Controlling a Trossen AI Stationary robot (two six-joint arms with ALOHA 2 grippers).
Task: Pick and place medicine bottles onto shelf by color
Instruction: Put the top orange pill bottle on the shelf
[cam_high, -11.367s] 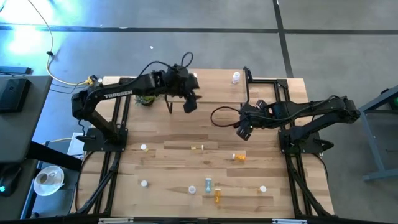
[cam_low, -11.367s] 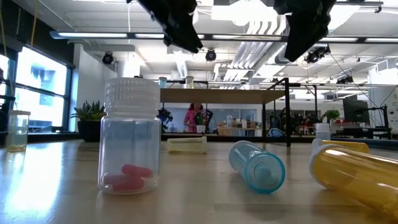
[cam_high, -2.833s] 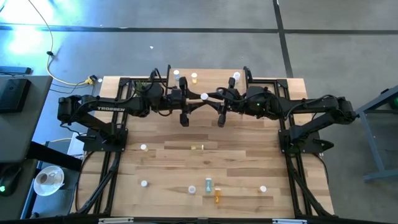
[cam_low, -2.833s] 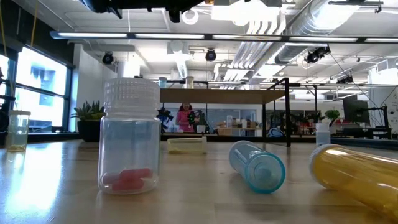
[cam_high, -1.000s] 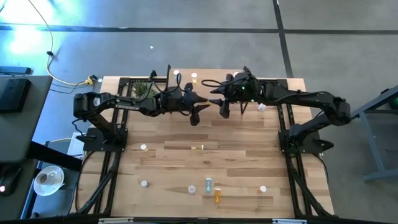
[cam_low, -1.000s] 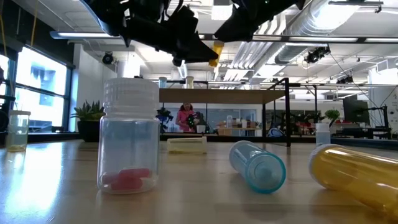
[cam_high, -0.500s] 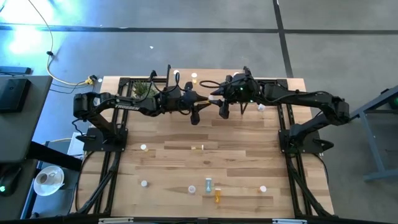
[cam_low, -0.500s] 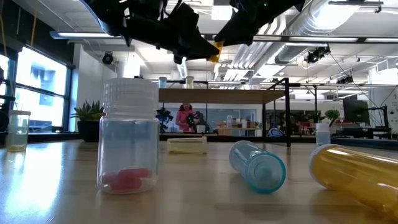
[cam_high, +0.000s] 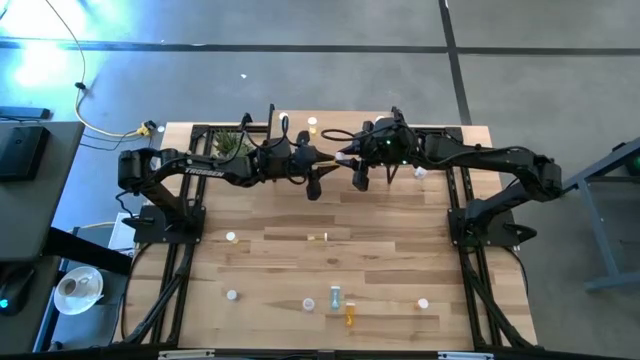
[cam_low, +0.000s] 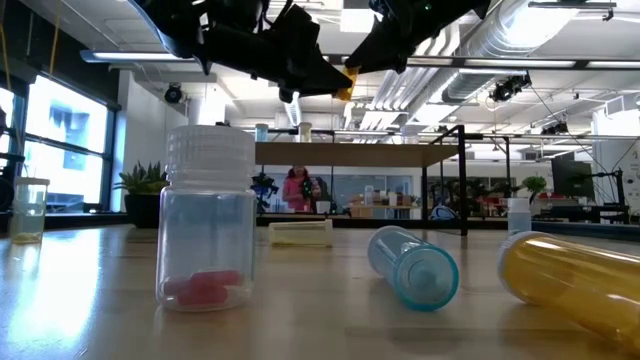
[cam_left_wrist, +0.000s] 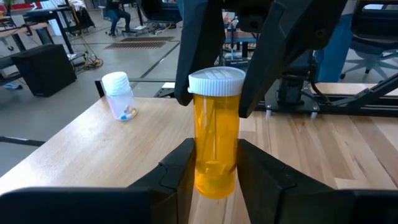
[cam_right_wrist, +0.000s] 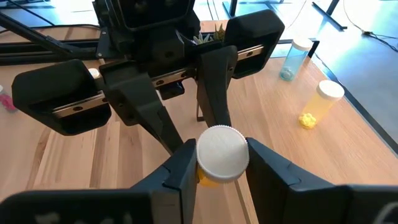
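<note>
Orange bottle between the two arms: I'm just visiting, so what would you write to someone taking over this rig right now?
Left gripper: shut on the body of the orange bottle, held upright in the air over the back of the table.
Right gripper: shut on that bottle's white cap; a hand-over is under way.
Done: a pale blue bottle and a yellow bottle stand at the back, apparently on the shelf.
Left: finish the hand-over, place the orange bottle, then sort the loose bottles at the table's front.
</note>
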